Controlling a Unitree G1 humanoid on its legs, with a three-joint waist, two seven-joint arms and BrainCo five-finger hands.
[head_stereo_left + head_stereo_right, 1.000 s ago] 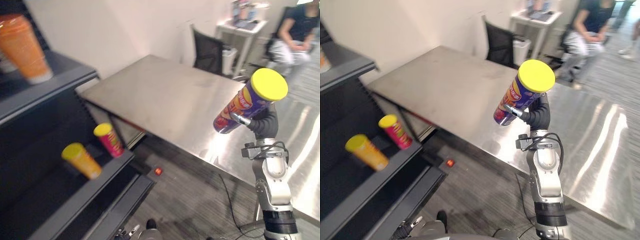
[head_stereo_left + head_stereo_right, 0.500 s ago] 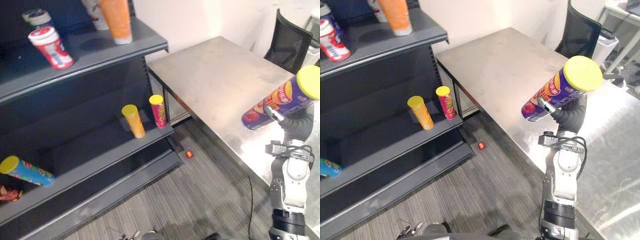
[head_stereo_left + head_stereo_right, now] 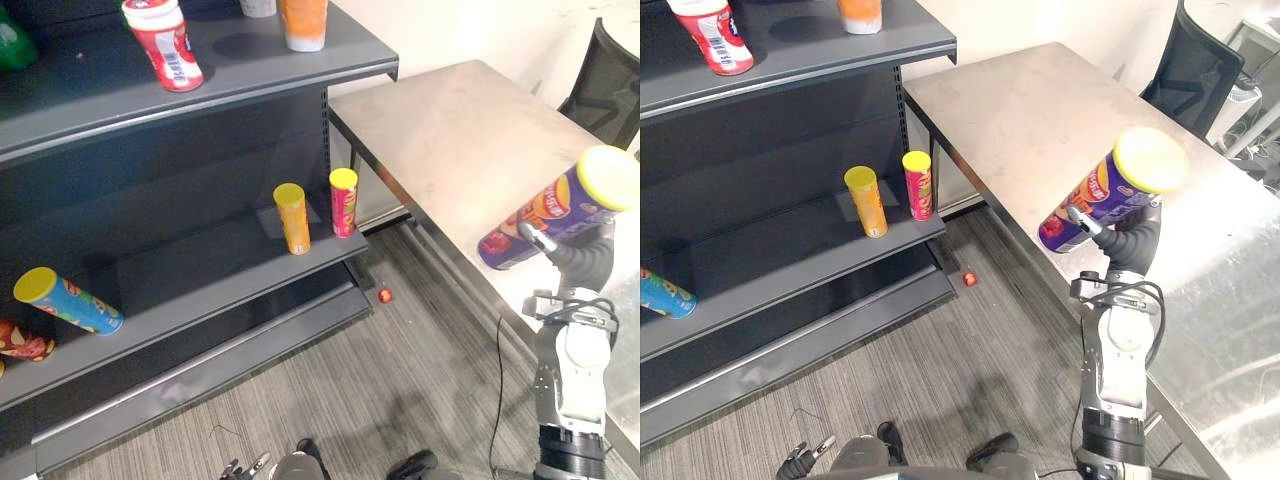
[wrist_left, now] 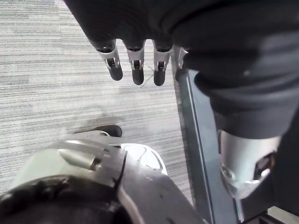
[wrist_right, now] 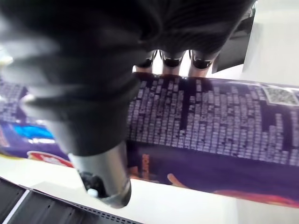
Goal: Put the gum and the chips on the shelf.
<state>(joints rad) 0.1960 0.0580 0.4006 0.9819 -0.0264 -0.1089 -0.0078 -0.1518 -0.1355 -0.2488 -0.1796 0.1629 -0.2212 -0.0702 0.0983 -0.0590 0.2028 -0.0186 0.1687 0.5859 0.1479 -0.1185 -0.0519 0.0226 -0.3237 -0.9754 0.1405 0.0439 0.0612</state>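
- A purple chips can with a yellow lid is held in the air, tilted, with its lid higher and farther from the shelf than its base
- The robot's right hand has the can around its lower half; in the right wrist view the fingers curl over the far side of the can, so the grip is closed on it
- The can hangs above the near edge of a bare steel table, well apart from the shelf
- Left of the table stands a dark grey shelf with several boards
- On the middle board an orange can and a red can stand upright just beside each other, and a blue can stands upright farther left
- On the top board stand a red and white tub and an orange tub
- Which thing is the gum cannot be told
- The left hand hangs low over the striped grey floor, fingers straight and holding nothing
- A small red thing lies on the floor by the shelf foot
- Judged step: the chips are picked up and being carried to the shelf, not yet placed
- Next move likely calls for swinging the can across the gap, righting it, and setting it on a bare stretch of board clear of the standing cans before letting go
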